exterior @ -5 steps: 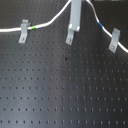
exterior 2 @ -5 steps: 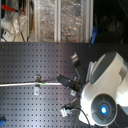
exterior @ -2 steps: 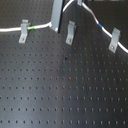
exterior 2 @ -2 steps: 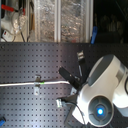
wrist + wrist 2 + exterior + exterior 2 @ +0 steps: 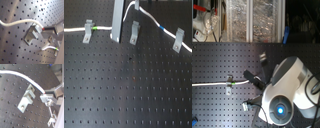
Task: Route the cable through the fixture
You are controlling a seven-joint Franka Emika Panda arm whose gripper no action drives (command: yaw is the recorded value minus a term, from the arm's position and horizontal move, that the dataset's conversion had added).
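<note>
In the first exterior view the white cable (image 5: 146,15) runs in from the left, passes the left clip with its green band (image 5: 96,27), and reaches my gripper (image 5: 117,32). From there it loops up and arcs down past its blue band (image 5: 162,27) to the right clip. The fixture (image 5: 134,31), the middle clip, stands just to the first exterior view's right of the upright grey finger. Both wrist views show the gripper (image 5: 43,29) (image 5: 44,94) shut on the cable (image 5: 17,22) (image 5: 27,79), right beside the fixture (image 5: 32,35) (image 5: 27,99). The cable lies outside its slot.
Two more identical clips stand on the black perforated board, the left clip (image 5: 87,31) and the right clip (image 5: 179,39). The white arm body (image 5: 287,95) fills the second exterior view's lower right. Shelves with clutter (image 5: 237,20) stand behind the board.
The gripper has moved toward the first exterior view's left with the cable, only a short way, and is still beside the middle clip. The loop of cable over the middle clip has shifted with it.
</note>
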